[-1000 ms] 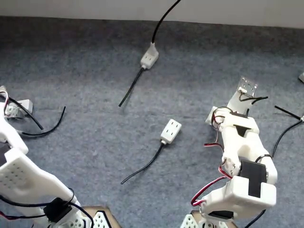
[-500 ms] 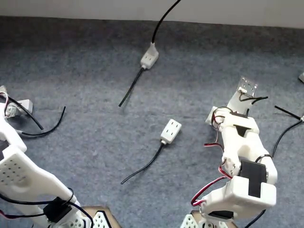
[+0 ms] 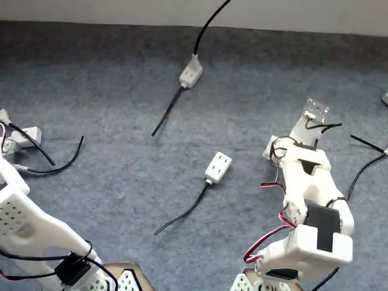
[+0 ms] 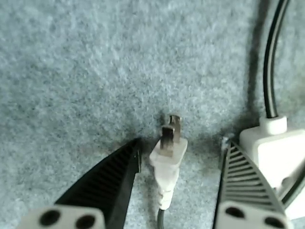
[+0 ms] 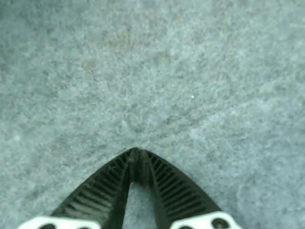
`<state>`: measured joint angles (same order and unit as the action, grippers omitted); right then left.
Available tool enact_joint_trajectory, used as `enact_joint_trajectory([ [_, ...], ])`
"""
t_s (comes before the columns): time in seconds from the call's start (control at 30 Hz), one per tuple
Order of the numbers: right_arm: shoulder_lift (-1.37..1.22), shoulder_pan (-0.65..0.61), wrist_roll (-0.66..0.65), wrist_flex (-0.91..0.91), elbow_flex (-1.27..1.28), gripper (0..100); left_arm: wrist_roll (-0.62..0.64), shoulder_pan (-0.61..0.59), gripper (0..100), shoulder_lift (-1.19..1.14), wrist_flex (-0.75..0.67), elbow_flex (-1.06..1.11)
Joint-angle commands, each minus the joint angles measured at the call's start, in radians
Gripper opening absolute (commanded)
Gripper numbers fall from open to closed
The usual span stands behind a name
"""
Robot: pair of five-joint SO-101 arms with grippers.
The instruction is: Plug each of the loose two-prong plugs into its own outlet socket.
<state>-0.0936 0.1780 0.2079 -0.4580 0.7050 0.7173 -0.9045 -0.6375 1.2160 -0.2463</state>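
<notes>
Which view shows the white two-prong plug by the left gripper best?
The left wrist view: the plug lies close up inside the open left gripper, its prongs visible. The high view gives at most a tiny white shape at its left edge. The right wrist view faces carpet.

White two-prong plug (image 4: 167, 155) lies flat on the grey carpeted surface (image 4: 71, 57), with both metal prongs (image 4: 170, 130) bare and in no socket. Left socket (image 4: 274, 148), a white black-corded block, sits just beside it, apart. Middle socket (image 3: 218, 167) is white, face up and black-corded, near the centre of the surface with nothing plugged in. Far socket (image 3: 190, 73) is white and angled, with black cords (image 3: 168, 112) leaving both ends.
</notes>
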Motion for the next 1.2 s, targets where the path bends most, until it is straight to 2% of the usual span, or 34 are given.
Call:
enact_joint_trajectory([
  [0.0, 0.005, -0.008, 0.003, 0.016, -0.036, 0.6, 0.005, -0.005, 27, -0.061, -0.017, -0.059],
  [0.07, 0.005, -0.008, 0.003, 0.016, -0.036, 0.6, 0.002, -0.002, 25, -0.077, -0.015, -0.068],
  [0.27, 0.005, -0.008, 0.003, 0.016, -0.036, 0.6, -0.002, 0.007, 8, -0.081, 0.081, -0.119],
  [0.67, 0.005, -0.008, 0.003, 0.016, -0.036, 0.6, -0.002, 0.022, 1, -0.082, 0.399, -0.311],
  [0.97, 0.005, -0.008, 0.003, 0.016, -0.036, 0.6, -0.014, 0.111, 1, -0.077, 0.485, -0.593],
  [1.03, 0.005, -0.008, 0.003, 0.016, -0.036, 0.6, -0.123, 0.145, 1, -0.082, 0.483, -0.67],
  [1.17, 0.005, -0.008, 0.003, 0.016, -0.036, 0.6, -0.466, 0.28, 1, -0.084, 0.502, -0.753],
])
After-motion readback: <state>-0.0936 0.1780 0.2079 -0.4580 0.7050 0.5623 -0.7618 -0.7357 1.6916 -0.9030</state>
